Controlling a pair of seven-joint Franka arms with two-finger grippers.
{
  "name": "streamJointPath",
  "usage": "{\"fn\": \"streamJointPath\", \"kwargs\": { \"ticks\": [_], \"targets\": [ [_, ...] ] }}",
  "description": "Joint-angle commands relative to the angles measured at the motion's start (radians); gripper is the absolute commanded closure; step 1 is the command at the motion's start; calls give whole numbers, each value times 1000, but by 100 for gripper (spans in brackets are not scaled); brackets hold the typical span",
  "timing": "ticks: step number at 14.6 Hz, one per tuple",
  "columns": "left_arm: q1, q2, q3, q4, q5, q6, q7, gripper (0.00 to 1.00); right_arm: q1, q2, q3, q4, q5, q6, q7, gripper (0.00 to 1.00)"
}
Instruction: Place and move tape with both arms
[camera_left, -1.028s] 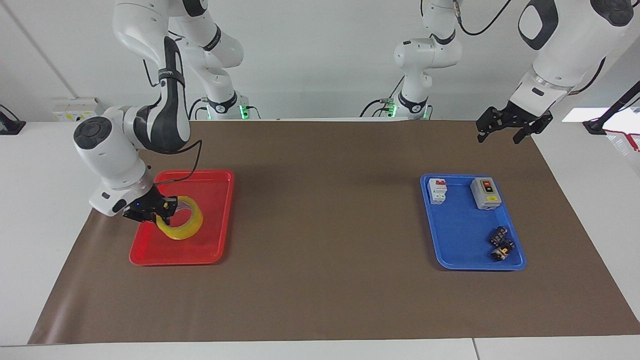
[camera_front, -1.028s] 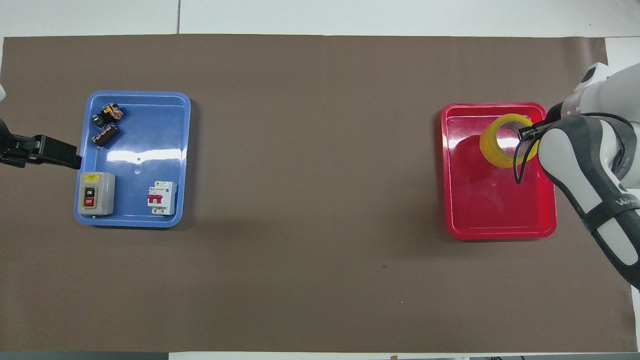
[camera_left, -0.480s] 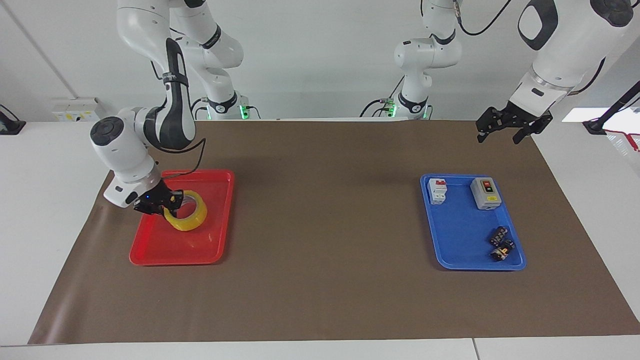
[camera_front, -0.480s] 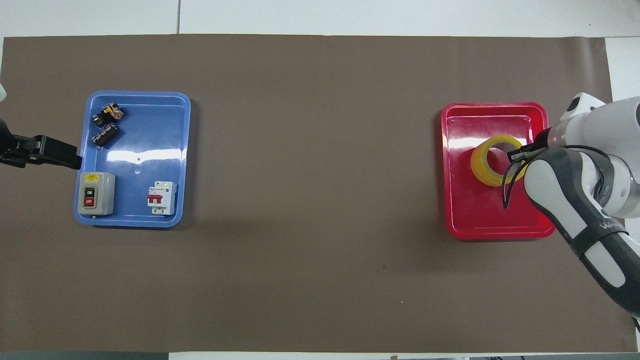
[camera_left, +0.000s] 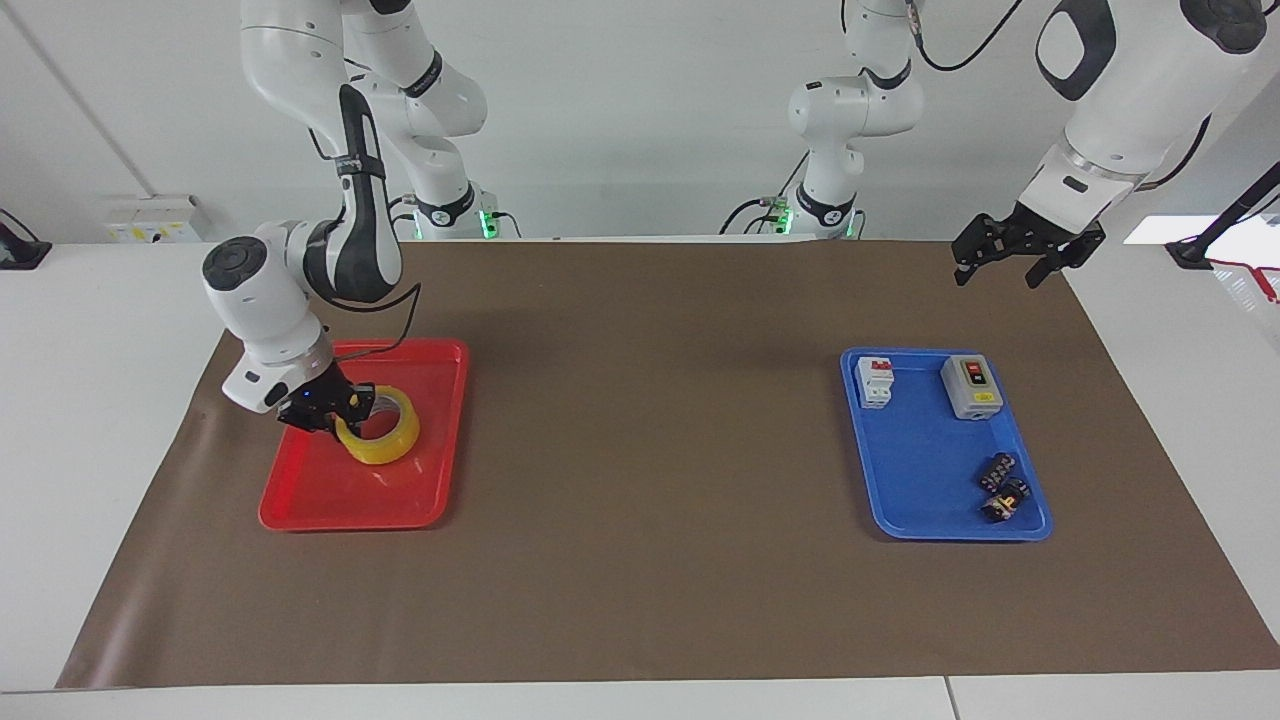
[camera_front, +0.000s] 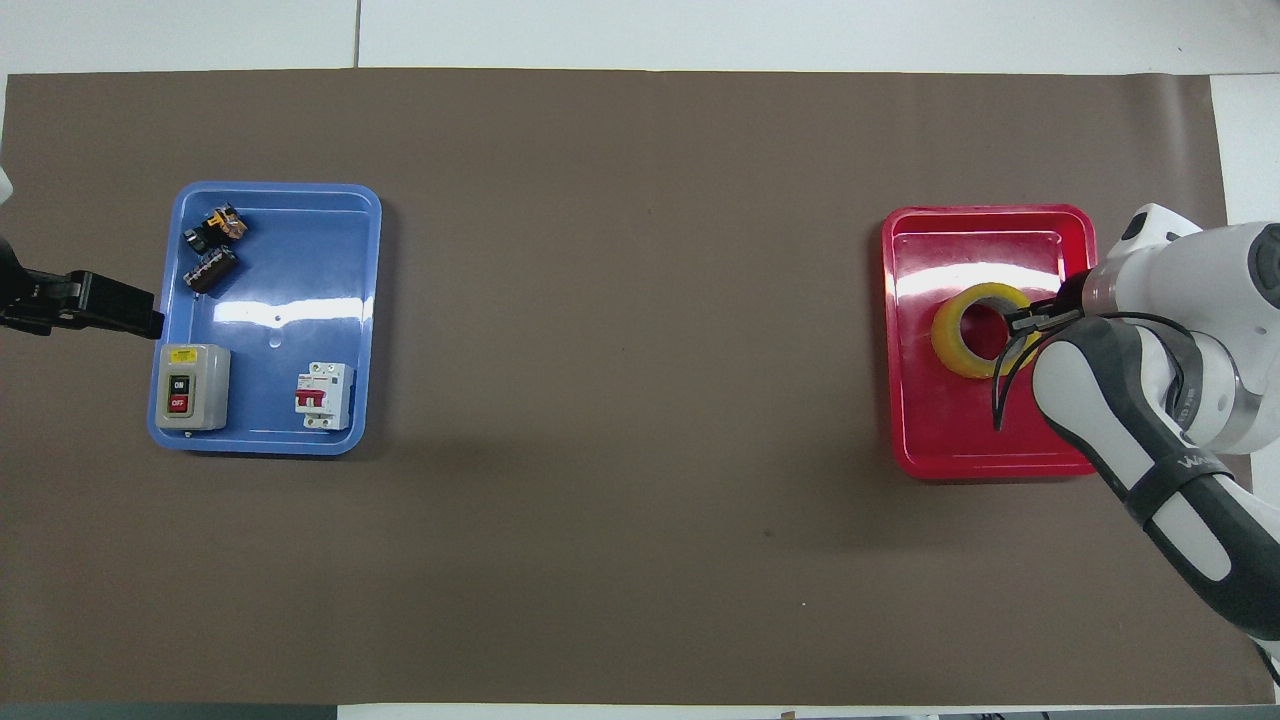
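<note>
The yellow tape (camera_left: 385, 440) is in the grip of my right gripper (camera_left: 335, 410), which is shut on the roll's rim at the side toward the right arm's end of the table. The roll hangs almost flat, low over the middle of the red tray (camera_left: 330, 500); I cannot tell whether it touches the tray floor. In the overhead view the tape (camera_front: 955, 345) shows over the red tray (camera_front: 950, 440) with the right gripper (camera_front: 1020, 322) at its rim. My left gripper (camera_left: 1000, 270) is open and empty and waits in the air over the mat's edge beside the blue tray (camera_left: 920, 480).
The blue tray (camera_front: 290, 300) holds a grey on/off switch box (camera_left: 971, 385), a white circuit breaker (camera_left: 874, 381) and two small black-and-orange blocks (camera_left: 1003, 486). A brown mat (camera_left: 650, 450) covers the table between the trays.
My right gripper has carried the tape toward the robots and slightly toward the table's middle over the red tray, and the roll has gone from tilted to nearly flat. The left arm has not moved.
</note>
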Motion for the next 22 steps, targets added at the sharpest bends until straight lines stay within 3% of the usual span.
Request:
{"fn": "streamJointPath", "kwargs": {
  "ticks": [1,6,9,15,19,22],
  "targets": [
    [-1,-19,-2,-19,18,5,11,0,-3,-35,4,-37,20,17,-10,0],
    [-1,-19,-2,-19,18,5,13,0,-1,-37,4,49,20,-8,47,0],
    [-1,-19,0,-19,18,2,11,0,32,-64,4,118,17,-84,149,0],
    [-1,-19,0,-19,18,2,11,0,83,-155,5,307,-35,-423,415,0],
    [-1,-19,0,-19,18,2,10,0,100,-227,7,446,-66,-702,515,0],
    [-2,-19,0,-19,18,2,10,0,95,-230,5,572,-65,-869,538,0]
  ]
}}
